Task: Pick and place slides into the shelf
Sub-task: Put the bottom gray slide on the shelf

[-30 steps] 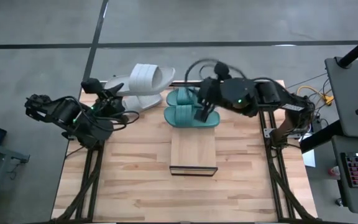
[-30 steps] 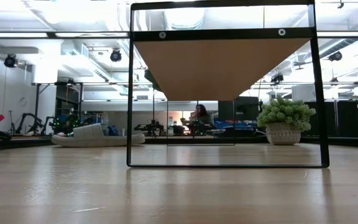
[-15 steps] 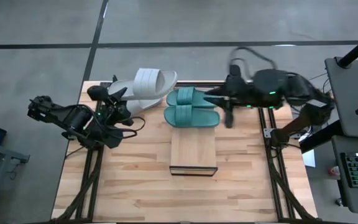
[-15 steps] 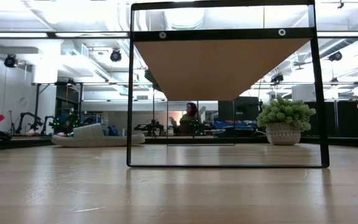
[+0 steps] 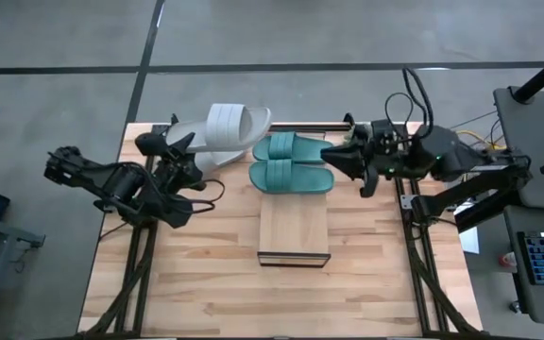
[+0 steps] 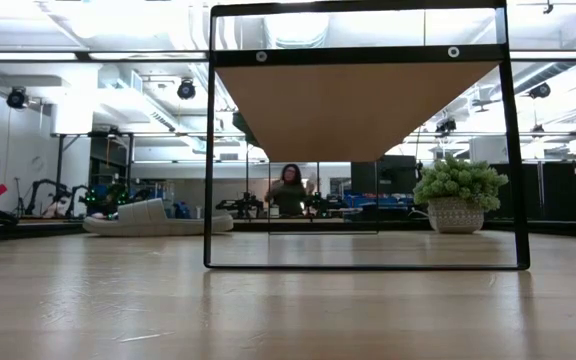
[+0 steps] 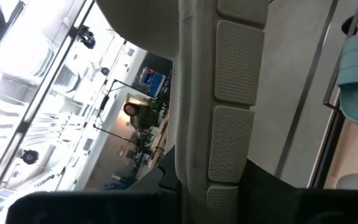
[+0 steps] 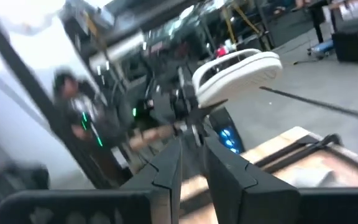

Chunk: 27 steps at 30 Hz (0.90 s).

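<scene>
Right gripper [image 5: 333,157] has pulled back off the teal pair since a second ago and now sits just right of it, jaws nearly pressed together, holding nothing. Teal slides [image 5: 291,161]: two dark teal-green sandals, ribbed wide straps, lying side by side on the far end of the shelf [image 5: 294,227], a light-wood plank with a dark frame edge at its near end. Grey slide [image 5: 225,127]: light grey, ribbed strap, lifted and tilted over the worktop's [image 5: 206,274] far-left edge, pinched by the left gripper [image 5: 179,151]; left wrist view shows its textured sole [image 7: 232,93] close up. A second grey one is partly hidden beneath it. A person [image 6: 288,190] stands in the room beyond.
</scene>
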Tool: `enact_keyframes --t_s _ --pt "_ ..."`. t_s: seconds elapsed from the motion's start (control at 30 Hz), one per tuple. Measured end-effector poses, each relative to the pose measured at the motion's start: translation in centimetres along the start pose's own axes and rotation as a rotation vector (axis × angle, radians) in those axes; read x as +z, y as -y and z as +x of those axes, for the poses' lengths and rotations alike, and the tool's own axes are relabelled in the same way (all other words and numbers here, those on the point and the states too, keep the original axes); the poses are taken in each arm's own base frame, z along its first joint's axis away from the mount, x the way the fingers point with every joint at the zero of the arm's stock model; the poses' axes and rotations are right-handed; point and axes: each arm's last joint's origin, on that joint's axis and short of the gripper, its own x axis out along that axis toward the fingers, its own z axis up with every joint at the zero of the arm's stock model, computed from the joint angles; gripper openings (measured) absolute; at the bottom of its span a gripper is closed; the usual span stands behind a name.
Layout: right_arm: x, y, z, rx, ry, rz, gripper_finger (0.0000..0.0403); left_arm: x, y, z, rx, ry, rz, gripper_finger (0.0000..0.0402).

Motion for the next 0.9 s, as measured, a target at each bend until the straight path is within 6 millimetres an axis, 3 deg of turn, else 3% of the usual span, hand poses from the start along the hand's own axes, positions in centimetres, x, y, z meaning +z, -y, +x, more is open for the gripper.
enact_keyframes --t_s 0.1,0.23,0.4,0.63,0.9 --pt "-1.0 0.5 0.4 0.007 0.062 0.118 0.0059 0.3 0.6 0.0 0.002 -0.001 0.024 0.0038" --pt "-1.6 0.6 1.1 0.031 0.090 0.143 0.0069 0.9 1.8 0.1 0.019 -0.004 0.072 0.0038" --pt "-0.7 0.3 1.2 0.023 0.092 0.214 0.0118 1.3 3.1 0.1 0.045 -0.007 0.142 0.0038" --pt "-0.1 1.4 1.1 -0.074 0.080 0.557 0.0193 1.9 4.6 0.2 0.045 -0.008 0.169 0.0038" --pt "-0.5 2.0 1.3 -0.098 0.059 0.673 0.0236 2.6 6.5 0.3 0.045 -0.009 0.229 0.0038"
